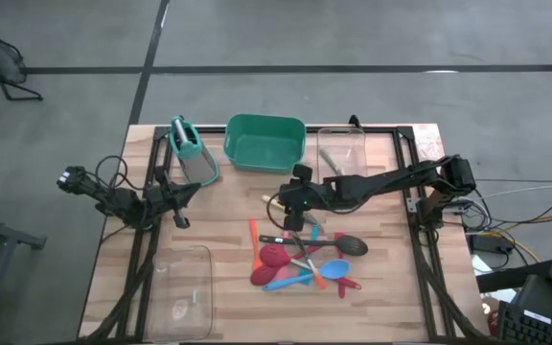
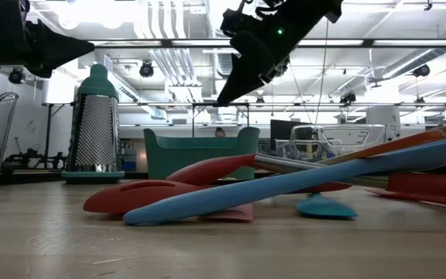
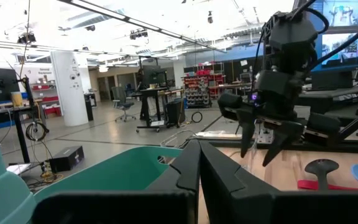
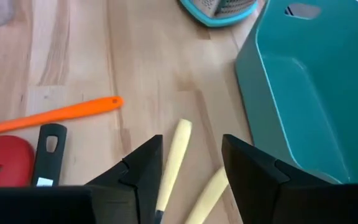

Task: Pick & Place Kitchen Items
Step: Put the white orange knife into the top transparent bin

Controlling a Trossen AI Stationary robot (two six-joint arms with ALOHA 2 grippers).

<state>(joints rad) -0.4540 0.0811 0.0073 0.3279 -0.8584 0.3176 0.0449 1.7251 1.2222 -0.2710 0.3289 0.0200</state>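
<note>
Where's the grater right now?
High view: the grater stands at the table's far left side, just left of the green tub, near the left pincer.

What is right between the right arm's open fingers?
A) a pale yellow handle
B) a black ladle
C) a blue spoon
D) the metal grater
A: in the right wrist view, the right end effector stands open over the wooden table, and a pale yellow handle lies in the gap between its fingers.

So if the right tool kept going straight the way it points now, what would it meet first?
Probably the yellow handle lying between the open right tool fingers, then the wooden table; depth is unclear.
</note>
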